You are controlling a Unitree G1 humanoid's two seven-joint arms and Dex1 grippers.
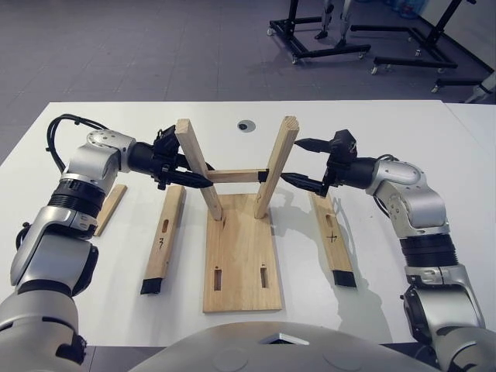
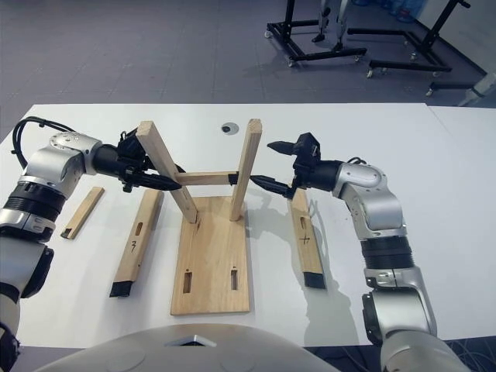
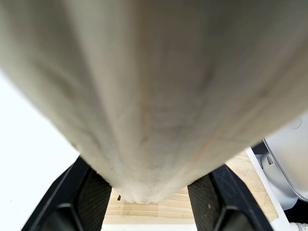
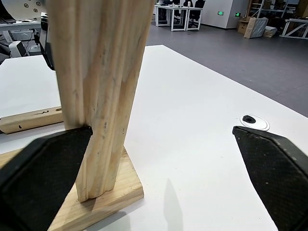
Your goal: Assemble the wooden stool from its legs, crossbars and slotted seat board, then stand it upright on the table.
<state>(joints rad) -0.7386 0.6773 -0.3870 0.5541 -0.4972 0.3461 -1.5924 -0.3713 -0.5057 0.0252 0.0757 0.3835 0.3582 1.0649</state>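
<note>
Fingers (image 3: 89, 197) of the left gripper (image 1: 198, 177) are clamping the left-hand pale square wooden leg (image 1: 194, 151), which is standing tilted in the far left slot of the flat rectangular light wooden seat board (image 1: 242, 263). The right gripper (image 4: 162, 132) is holding its black fingers (image 4: 43, 168) spread wide apart and is grasping nothing. One pad is sitting right against the right-hand pale square wooden leg (image 1: 277, 167), and the other is hanging well clear of it. Both standing legs are leaning apart toward their tops, and a thin wooden crossbar (image 1: 236, 176) is spanning between them partway up. The seat board is lying flat on the white table (image 1: 387, 124), midway between the two arms, with its near pair of slots (image 1: 218, 279) showing open. A loose black-tipped wooden leg (image 1: 164, 240) is lying just left of the board, and a second loose black-tipped wooden leg (image 1: 333, 240) is lying just right of it, below the right gripper. A short flat wooden bar (image 1: 111, 208) is lying farther left, beside the left arm. A small round grommet (image 1: 246, 125) is sitting in the table beyond the standing legs.
</note>
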